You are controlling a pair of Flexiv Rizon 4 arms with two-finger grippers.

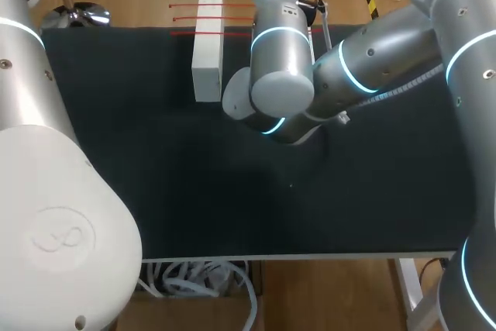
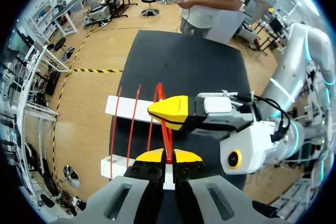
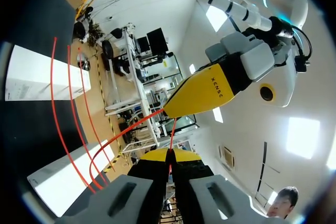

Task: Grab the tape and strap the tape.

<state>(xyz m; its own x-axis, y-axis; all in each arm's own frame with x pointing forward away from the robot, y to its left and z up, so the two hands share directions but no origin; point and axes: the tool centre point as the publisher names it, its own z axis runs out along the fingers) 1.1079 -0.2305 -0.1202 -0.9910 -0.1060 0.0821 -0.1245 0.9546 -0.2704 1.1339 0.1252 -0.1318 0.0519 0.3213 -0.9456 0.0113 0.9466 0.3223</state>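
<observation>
Over tabletop (image 1: 155, 191), above white blocks (image 2: 126, 107): pinching red tape (image 2: 167, 140) tight in left fingers (image 2: 152, 157), clamping same strand in right fingers (image 2: 170, 113) just beside (other strands (image 2: 131, 129) lying across blocks). Could slip free or snap under uneven pull.

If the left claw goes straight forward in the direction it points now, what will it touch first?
Most likely the table top or a white block below; the right claw sits off to the side, along the red tape that the left claw is shut on. Depth is hard to judge.
</observation>
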